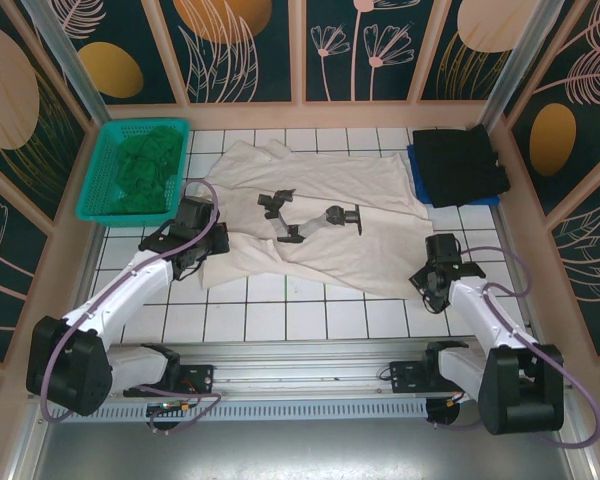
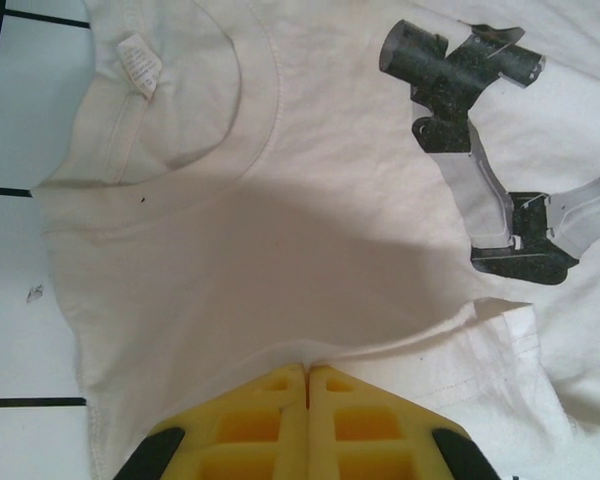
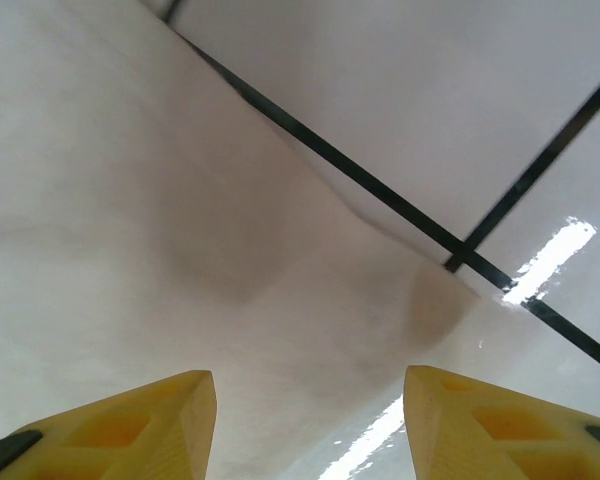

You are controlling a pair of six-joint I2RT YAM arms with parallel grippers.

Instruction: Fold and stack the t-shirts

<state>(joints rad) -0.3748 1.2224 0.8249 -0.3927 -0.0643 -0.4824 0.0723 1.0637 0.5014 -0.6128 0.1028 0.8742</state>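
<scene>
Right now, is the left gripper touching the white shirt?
Touching. Left wrist view: the left gripper, shut, pinches the edge of the cream-white shirt.

The cream-white t-shirt [image 1: 315,225] lies spread flat and face up between the two claws, its collar turned toward the left claw [image 2: 307,400], whose fingers are pressed together on the shirt's near edge. A grey-and-black robot-arm print [image 2: 480,170] sits just beyond and right of that claw. One smooth corner [image 3: 180,200] lies under the wide-apart right claw [image 3: 310,420]. The black t-shirt [image 1: 458,165] lies folded well beyond the right claw; the dark green t-shirt [image 1: 140,168] lies crumpled beyond the left claw.
</scene>
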